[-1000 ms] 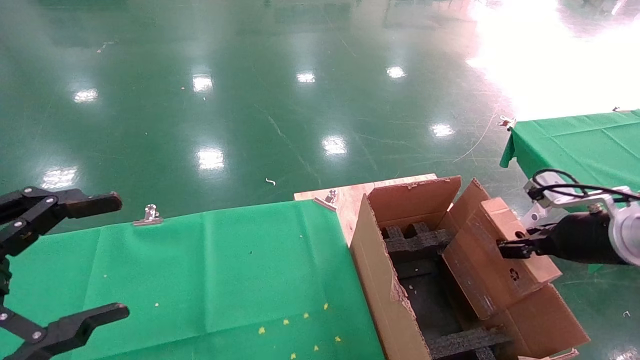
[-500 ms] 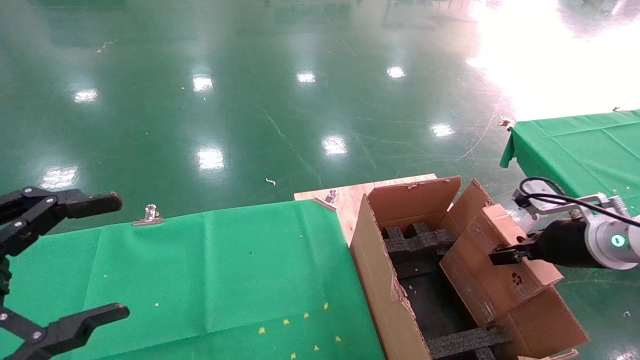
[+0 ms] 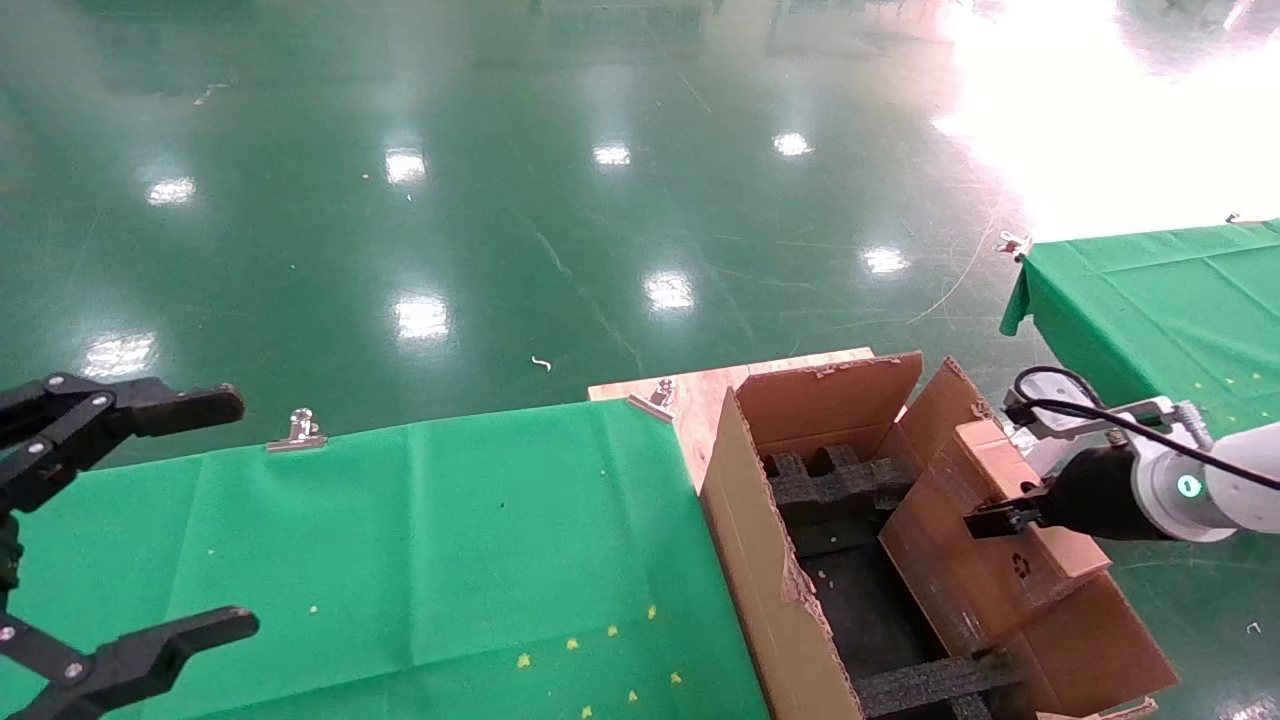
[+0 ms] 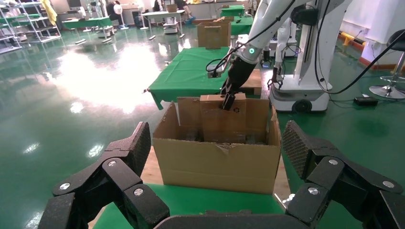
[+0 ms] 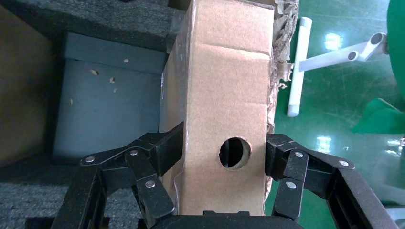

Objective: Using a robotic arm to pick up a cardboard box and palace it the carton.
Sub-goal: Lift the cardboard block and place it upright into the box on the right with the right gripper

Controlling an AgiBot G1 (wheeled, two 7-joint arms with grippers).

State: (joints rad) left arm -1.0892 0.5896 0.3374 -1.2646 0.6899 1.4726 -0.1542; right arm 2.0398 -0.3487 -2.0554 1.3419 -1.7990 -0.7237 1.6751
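— The room is bright. The green floor [image 3: 500,200] shines and mirrors the ceiling lamps as small white spots.

— Yes, and far right the glare [image 3: 1080,110] is white, all detail lost. Shadows are soft, edges sharp.

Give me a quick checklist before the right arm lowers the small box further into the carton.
1. Right gripper clamped on both sides of the cardboard box: ok.
2. Box over the carton opening: ok.
3. Box upright: not ok, tilted in the head view.
4. Foam dividers clear of the box's lower edge: cannot tell.
5. Left gripper open, parked over the green table, out of the way: ok.
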